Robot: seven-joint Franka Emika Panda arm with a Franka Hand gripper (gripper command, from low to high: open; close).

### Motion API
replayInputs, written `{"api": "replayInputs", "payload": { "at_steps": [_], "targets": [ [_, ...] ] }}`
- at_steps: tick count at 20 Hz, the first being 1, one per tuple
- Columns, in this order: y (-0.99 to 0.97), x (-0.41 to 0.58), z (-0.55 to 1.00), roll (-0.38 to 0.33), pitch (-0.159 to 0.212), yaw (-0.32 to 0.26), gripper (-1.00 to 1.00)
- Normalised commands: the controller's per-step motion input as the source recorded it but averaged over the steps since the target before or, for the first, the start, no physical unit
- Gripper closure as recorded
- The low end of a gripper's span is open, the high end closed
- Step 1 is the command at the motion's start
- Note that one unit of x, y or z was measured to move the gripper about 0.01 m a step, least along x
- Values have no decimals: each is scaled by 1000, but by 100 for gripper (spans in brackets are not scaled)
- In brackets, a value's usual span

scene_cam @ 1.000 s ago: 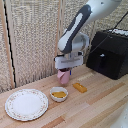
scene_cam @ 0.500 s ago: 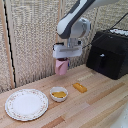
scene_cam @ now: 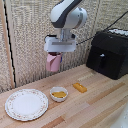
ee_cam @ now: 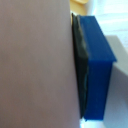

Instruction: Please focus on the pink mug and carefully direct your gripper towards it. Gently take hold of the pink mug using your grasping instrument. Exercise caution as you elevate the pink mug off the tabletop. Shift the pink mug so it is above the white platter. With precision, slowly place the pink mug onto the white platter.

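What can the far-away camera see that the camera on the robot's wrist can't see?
Only the exterior view shows the whole scene: the white platter on the wooden table, a small white bowl with yellow contents, a small orange item, a black box, and the gripper holding the pink mug up in the air. Only the wrist view shows, very close, a blue fingertip pressed against the mug's side. Both show the pink mug in the gripper's hold.

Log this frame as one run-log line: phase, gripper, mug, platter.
phase: carry | gripper: shut on pink mug | mug: airborne above table | white platter: bare, toward exterior view's left of mug
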Motion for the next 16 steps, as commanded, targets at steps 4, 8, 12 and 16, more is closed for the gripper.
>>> {"api": "replayInputs", "payload": {
  "at_steps": [4,8,12,16],
  "targets": [
    [865,171,-9,-34,127,48,100],
    [776,266,-84,-89,116,64,100],
    [642,396,-194,-141,72,84,100],
    [524,444,-261,-169,23,101,100]
  ]
}}
